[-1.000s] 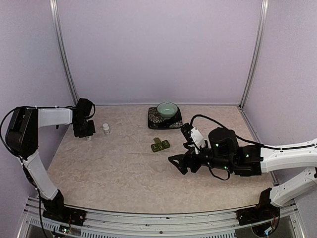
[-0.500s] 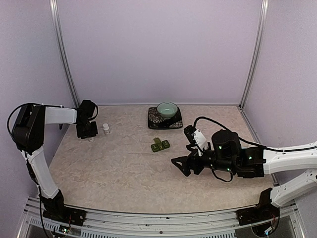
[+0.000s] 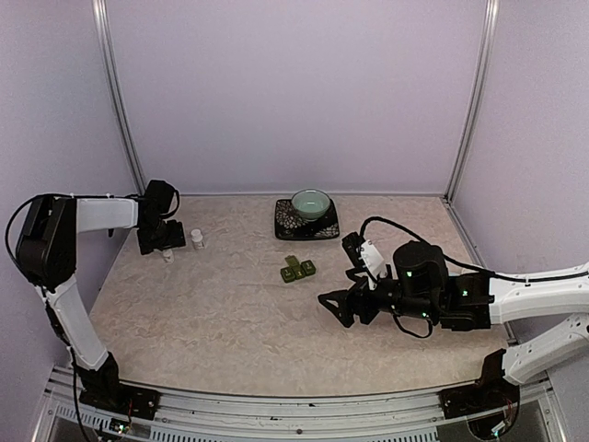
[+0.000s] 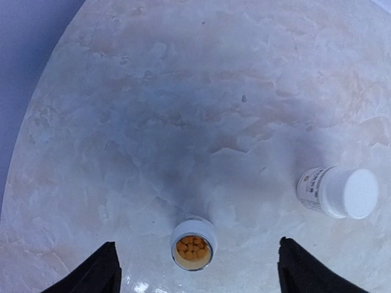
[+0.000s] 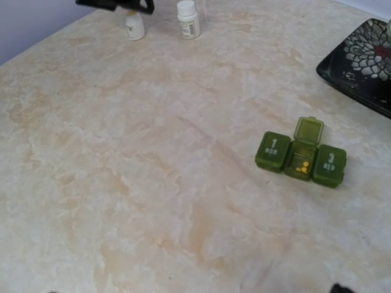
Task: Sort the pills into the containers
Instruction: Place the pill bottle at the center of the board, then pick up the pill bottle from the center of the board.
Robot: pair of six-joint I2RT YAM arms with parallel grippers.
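Hovering with jaws released, left gripper (image 4: 197,262) straddled open pill bottle (image 4: 192,244), not gripping | containers (image 3: 297,269) sat mid-table, long axis 8-to-2 o'clock | lay 10 o'clock of right gripper (image 3: 336,284), also released, the nearer arm

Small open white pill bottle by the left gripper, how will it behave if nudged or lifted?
The small open white pill bottle stands uncapped with orange pills showing, so tipping would probably spill them. It looks narrow and light, so a sideways nudge may topple it. Once down, its round wall would likely roll.
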